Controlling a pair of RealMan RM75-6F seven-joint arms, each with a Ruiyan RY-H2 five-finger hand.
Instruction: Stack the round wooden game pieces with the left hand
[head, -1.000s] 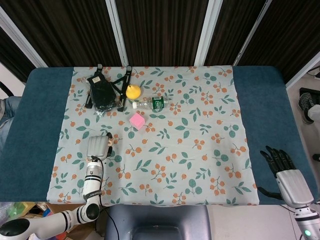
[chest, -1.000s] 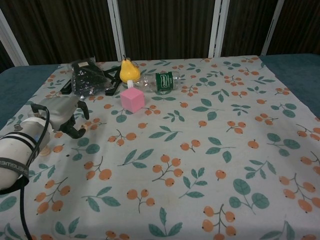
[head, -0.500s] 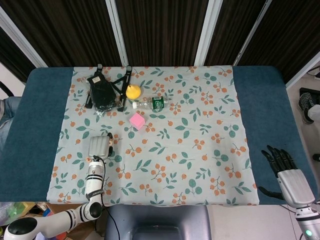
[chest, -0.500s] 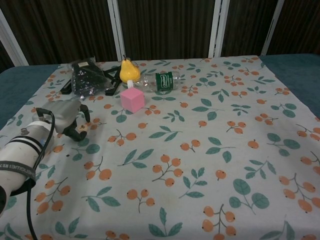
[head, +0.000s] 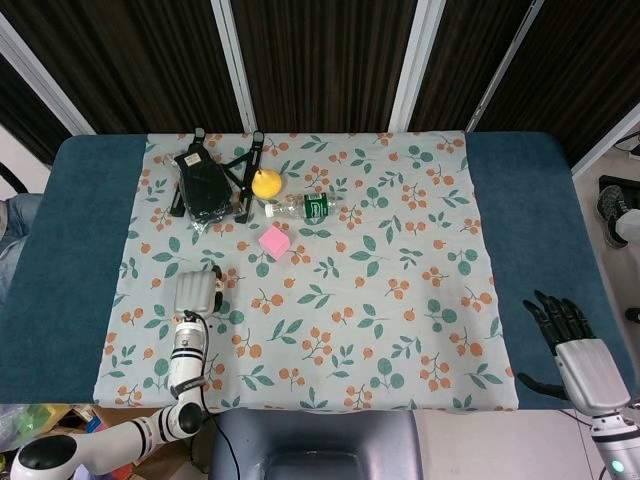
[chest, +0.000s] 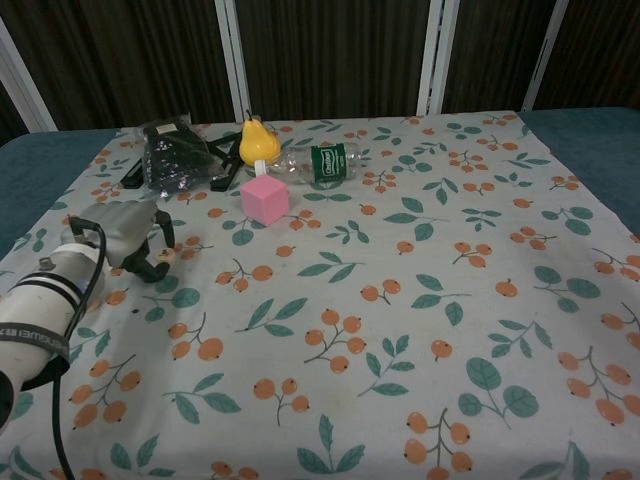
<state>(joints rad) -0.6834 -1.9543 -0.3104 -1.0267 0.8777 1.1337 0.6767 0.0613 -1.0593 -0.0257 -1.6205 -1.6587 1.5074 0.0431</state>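
The left hand (chest: 128, 235) sits low over the bench (head: 80, 250), near the left edge of the flowery cloth (head: 380, 300) with orange berries and green leaves. Its dark fingers (chest: 150, 262) curl down and in, and a small round wooden game piece (chest: 169, 255) shows right at the fingertips, touching them. I cannot tell if the hand pinches the piece or only touches it. More such pieces show, partly hidden beside the left wrist, and this one is tiny, close to the cloth just to the right of the hand. In the head view the left hand (head: 197, 291) partly covers the piece. The right hand (head: 568, 335) is well apart, off the right edge of the cloth near the bench's front corner, with its black fingers spread and nothing in them. At the back of the cloth there is one black folded bundle with straps (head: 205, 188), one yellow pear-shaped toy (head: 266, 183), one clear plastic bottle with a green label (head: 305, 207) lying on its side, and one pink cube (head: 274, 241) just in front of the bottle.
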